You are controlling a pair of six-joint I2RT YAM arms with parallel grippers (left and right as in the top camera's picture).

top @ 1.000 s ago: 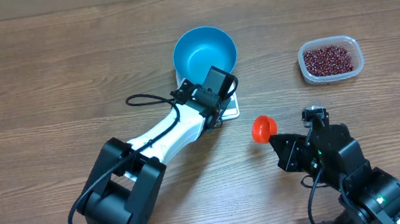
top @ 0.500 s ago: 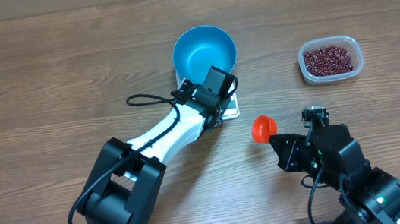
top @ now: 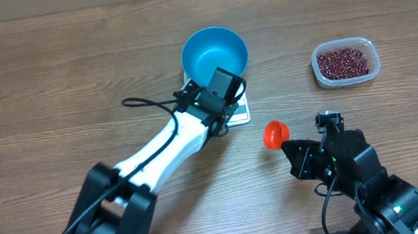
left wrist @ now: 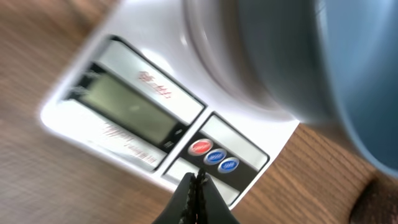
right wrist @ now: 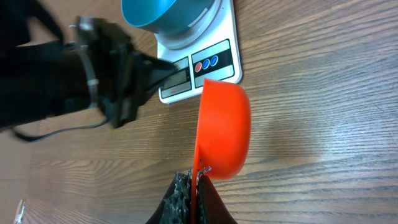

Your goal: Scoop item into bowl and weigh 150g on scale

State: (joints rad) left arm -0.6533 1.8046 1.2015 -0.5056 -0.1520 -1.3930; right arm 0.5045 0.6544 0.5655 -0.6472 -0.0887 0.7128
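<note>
Left arm's elbow just swung out toward 8 o'clock, and its end effector [left wrist: 198,184], tips together, has just lifted off the scale [left wrist: 124,106] buttons [left wrist: 214,157]. Guessing it tared with the empty bowl [top: 214,52] on. Right end effector [right wrist: 194,190] is clamped on the empty scoop [top: 275,134]. The beans [top: 343,61] sit in the tub [top: 375,65] at its 1 o'clock, well apart.

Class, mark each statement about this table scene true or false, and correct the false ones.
1. The blue bowl stands on the scale. True.
2. The bowl has beans in it. False: it is empty; the beans lie in the clear tub.
3. The right gripper holds an orange scoop. True.
4. The left gripper is wide open above the tub. False: it is shut, its tips pointing at the scale's buttons.
</note>
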